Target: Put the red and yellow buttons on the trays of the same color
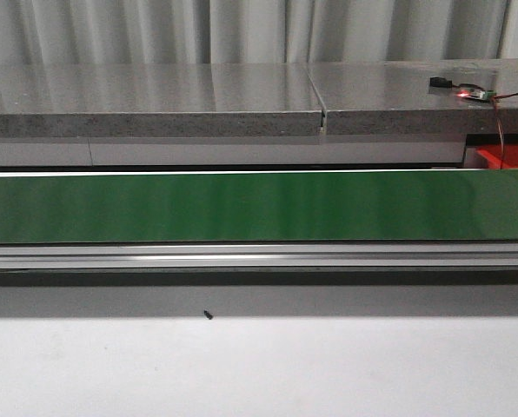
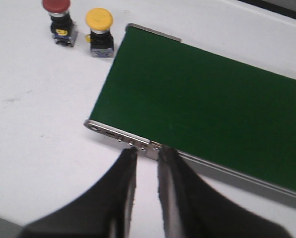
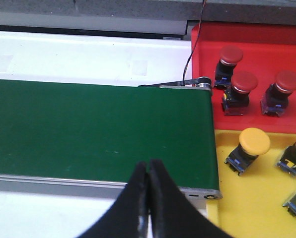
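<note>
- Front view: the green belt runs left to right across the white desk. A corner of the red tray shows at the far right, behind the belt. Neither arm appears.
- Left wrist view: the left fingers, slightly apart and empty, hang over the desk by the belt's end. A red button and a yellow button stand side by side on the desk beyond that end.
- Right wrist view: the right fingers are pressed together, empty, at the belt's edge. The red tray holds three red-capped buttons; the adjoining yellow tray holds yellow-capped buttons.
</note>
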### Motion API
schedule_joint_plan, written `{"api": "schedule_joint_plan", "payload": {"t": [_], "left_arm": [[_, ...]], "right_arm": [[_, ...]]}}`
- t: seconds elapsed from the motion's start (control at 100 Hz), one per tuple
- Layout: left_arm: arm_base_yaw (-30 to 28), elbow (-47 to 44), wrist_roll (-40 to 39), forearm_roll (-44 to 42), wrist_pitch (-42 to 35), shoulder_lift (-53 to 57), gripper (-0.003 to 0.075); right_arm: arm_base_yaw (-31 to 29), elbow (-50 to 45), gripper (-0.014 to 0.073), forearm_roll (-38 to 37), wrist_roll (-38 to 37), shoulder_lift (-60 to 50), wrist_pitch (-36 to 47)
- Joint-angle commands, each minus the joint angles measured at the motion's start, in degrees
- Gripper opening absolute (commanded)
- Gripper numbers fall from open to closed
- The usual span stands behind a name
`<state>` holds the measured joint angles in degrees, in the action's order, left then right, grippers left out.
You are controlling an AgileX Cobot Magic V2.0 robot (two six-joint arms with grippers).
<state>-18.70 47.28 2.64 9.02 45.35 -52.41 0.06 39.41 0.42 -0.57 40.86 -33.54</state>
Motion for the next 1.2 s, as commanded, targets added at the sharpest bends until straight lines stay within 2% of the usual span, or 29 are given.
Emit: {"api": "schedule_joint_plan", "payload": {"t": [0.0, 0.12, 0.18, 0.39, 0.63, 0.96, 1.19], "left_arm": [[-2.7, 3.9, 0.0, 1.0, -3.6, -2.9, 0.0308], [-5.7, 6.9, -0.6, 1.1, -2.6, -7.9, 0.054], [-7.1, 8.2, -2.1, 1.3, -1.7, -10.7, 0.0583], [-9.9, 15.7, -4.3, 4.2, 4.1, -21.8, 0.0565], [-9.9, 27.2, -9.2, 4.3, 10.2, -35.1, 0.0564], [-9.3, 44.6, -11.6, 8.6, 16.1, -50.1, 0.0564], [-7.6, 51.7, -16.5, 7.4, 17.8, -58.1, 0.0556]], "right_arm": [[0.1, 1.5, -0.0067, 0.0, 0.6, -0.3, 3.5], [0.1, 1.5, -0.0067, 0.0, 0.6, -0.3, 3.5], [0.1, 1.5, -0.0067, 0.0, 0.6, -0.3, 3.5], [0.1, 1.5, -0.0067, 0.0, 0.6, -0.3, 3.5], [0.1, 1.5, -0.0067, 0.0, 0.6, -0.3, 3.5], [0.1, 1.5, -0.0067, 0.0, 0.6, -0.3, 3.5], [0.1, 1.5, -0.0067, 0.0, 0.6, -0.3, 3.5]]}}
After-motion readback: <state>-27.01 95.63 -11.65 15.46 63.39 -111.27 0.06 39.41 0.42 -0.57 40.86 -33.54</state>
